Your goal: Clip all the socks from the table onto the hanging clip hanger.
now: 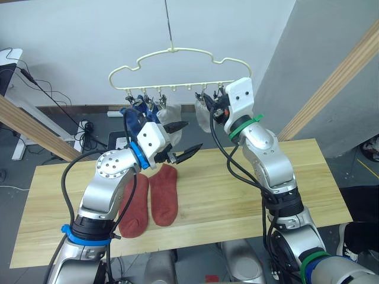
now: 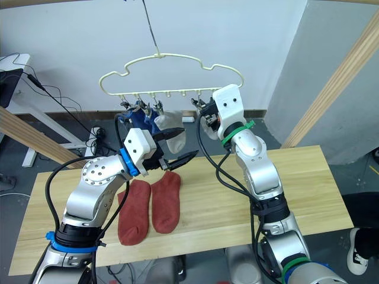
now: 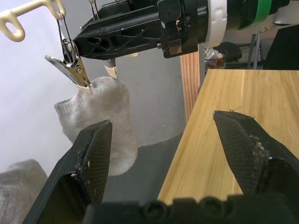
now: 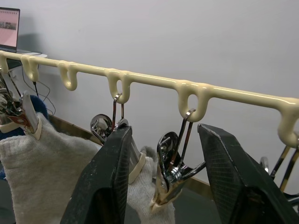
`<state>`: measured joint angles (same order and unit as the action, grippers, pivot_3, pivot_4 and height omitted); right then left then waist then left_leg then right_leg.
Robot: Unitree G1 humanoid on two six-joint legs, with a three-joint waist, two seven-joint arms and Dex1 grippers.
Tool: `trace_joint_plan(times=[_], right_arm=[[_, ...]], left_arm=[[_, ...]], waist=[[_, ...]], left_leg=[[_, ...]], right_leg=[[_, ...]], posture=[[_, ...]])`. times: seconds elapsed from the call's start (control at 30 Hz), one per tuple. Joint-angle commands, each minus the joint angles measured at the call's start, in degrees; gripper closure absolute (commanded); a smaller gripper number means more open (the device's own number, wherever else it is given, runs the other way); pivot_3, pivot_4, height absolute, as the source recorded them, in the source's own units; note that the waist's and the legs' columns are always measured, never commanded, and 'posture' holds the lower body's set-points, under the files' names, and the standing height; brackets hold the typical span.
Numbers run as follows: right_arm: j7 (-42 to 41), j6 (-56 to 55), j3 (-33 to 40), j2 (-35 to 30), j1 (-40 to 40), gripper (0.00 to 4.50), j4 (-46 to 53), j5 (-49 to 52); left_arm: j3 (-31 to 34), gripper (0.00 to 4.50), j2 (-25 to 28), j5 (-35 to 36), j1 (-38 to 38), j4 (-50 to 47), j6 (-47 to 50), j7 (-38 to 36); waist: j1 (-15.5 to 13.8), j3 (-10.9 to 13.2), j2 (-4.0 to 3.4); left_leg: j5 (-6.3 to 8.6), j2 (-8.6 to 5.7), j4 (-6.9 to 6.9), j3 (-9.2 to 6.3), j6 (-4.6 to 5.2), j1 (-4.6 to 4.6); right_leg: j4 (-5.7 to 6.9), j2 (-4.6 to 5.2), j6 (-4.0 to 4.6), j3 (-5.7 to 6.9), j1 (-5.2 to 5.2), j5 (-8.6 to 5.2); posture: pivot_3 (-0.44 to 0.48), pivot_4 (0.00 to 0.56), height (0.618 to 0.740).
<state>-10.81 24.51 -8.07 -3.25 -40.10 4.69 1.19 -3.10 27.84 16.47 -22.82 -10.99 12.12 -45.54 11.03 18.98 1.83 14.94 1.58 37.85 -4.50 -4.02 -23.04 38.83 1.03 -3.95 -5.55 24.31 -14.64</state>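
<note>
Left eye view: clip hanger (image 1: 177, 68) hung from a thin line above the table (image 1: 320, 177); blue socks (image 1: 137, 105) and grey socks (image 1: 204, 112) already clipped up; two rust-red socks (image 1: 151, 201) lay flat side by side on the table, untouched. Left claw (image 1: 183, 141) hovered released and empty, above and beyond the rust-red pair. Right claw (image 1: 211, 108) was raised to the clip row beside a grey sock.

Right eye view: same layout; hanger free to swing on its line, so any sideways push from the right arm could set it rocking and shake a sock loose.

Left wrist view: one clip (image 3: 70, 65) bit only the very edge of a grey sock (image 3: 100, 116); shallow bite, could slip off if knocked.

Right wrist view: right claw (image 4: 163, 163) part open and empty, fingers (image 4: 110, 182) straddling two metal clips (image 4: 170, 163) under the hanger bar (image 4: 154, 81). Possibly brushing the nearer clip, hard to tell. Closing or pulling back carelessly could snag a clip and drag the grey sock free.
</note>
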Motion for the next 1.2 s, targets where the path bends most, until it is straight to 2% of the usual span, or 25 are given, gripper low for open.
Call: trace_joint_plan(times=[0.03,0.37,0.47,0.5,1.2], right_arm=[[1.5,0.2,0.5,0.5,-1.0,2.19,1.4,-0.9],[4.1,2.6,1.5,0.9,0.9,2.19,5.0,-1.1],[3.9,2.7,1.6,1.4,1.1,2.75,5.3,-0.8],[3.7,2.7,1.5,1.5,1.1,3.07,5.3,-0.8],[0.5,0.9,0.9,2.7,-1.6,3.07,1.4,-0.4]], left_arm=[[0.0,0.68,-0.1,-0.2,0.2,-2.1,-0.9,0.4],[-0.4,0.68,-0.4,-0.4,0.1,-1.8,-1.2,0.3],[-0.5,0.68,-0.5,-0.5,-0.1,-1.6,-1.3,0.2],[-0.5,0.68,-0.5,-0.5,-0.2,-1.6,-1.4,0.2],[-0.2,0.68,-0.4,-1.0,0.1,-1.7,-1.5,0.1]], waist=[[0.0,0.0,0.0],[0.0,0.0,0.0],[0.0,0.0,0.0],[0.0,0.0,0.0],[0.0,0.0,0.0]], left_leg=[[0.0,0.0,0.0,0.0,0.0,0.0],[0.0,0.0,0.0,0.0,0.0,0.0],[0.0,0.0,0.0,0.0,0.0,0.0],[0.0,0.0,0.0,0.0,0.0,0.0],[0.0,0.0,0.0,0.0,0.0,0.0]], right_leg=[[0.0,0.0,0.0,0.0,0.0,0.0],[0.0,0.0,0.0,0.0,0.0,0.0],[0.0,0.0,0.0,0.0,0.0,0.0],[0.0,0.0,0.0,0.0,0.0,0.0],[0.01,0.0,0.0,0.0,0.01,0.0]], posture=[[-0.203,0.285,0.74],[-0.214,0.286,0.74],[-0.213,0.286,0.74],[-0.213,0.286,0.74],[-0.207,0.283,0.74]])
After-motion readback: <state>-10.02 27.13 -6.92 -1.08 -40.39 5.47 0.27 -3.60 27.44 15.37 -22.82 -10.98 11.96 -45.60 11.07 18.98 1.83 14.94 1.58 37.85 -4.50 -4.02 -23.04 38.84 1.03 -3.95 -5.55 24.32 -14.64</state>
